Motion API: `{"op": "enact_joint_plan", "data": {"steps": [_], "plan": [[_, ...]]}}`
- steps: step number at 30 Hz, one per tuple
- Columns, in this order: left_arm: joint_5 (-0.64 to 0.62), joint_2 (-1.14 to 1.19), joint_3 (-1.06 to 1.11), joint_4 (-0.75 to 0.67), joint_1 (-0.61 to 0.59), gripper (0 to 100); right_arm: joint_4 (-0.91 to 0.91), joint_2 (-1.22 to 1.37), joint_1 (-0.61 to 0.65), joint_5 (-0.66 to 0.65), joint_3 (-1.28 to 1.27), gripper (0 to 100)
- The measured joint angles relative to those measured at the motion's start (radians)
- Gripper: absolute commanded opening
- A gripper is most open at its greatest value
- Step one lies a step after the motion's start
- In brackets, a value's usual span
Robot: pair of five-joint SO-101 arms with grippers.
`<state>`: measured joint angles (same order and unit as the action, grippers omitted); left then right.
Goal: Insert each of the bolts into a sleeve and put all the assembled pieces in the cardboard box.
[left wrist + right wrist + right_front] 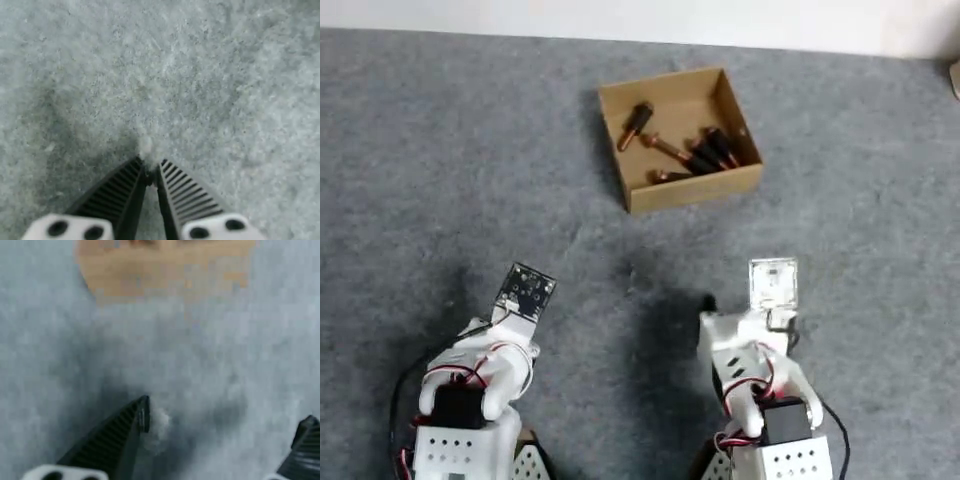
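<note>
Nearest to the robot, the left gripper (150, 167) is closed, its two ribbed jaws meeting at the tips with nothing between them, just above the grey felt mat (440, 180). The right gripper (226, 415) beside it is released, its jaws standing wide apart and empty, also low over the mat and facing the box.

Farther away stands the cardboard box (695, 190), with no lid. Inside it lie the assembled pieces (705, 152): several copper-coloured bolts, each pushed into a dark sleeve. One piece (635, 125) lies apart near the far-left corner, and the others are crowded toward the right side and the near wall. I cannot count them for sure.

I judge these pieces as small, stiff metal, light but dense, and smooth. They are round, so they will roll on a flat surface and may slip in the jaws. The best hold is across the dark sleeve at its middle, keeping the piece level, because a tilted bolt could slide out of its sleeve.
</note>
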<state>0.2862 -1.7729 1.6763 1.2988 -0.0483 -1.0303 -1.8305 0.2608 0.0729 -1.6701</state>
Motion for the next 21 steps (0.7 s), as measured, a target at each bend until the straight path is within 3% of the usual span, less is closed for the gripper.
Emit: {"op": "enact_joint_plan", "data": {"steps": [6, 13, 21], "plan": [[0.008, 0.000, 0.000, 0.000, 0.000, 1, -0.175, 0.000, 0.000, 0.000, 0.000, 40.6], [0.002, 0.000, 0.000, 0.000, 0.000, 1, -0.204, 0.000, 0.000, 0.000, 0.000, 40.6], [-0.132, 0.000, 0.000, 0.000, 0.000, 1, -0.212, 0.000, 0.000, 0.000, 0.000, 40.6]]}}
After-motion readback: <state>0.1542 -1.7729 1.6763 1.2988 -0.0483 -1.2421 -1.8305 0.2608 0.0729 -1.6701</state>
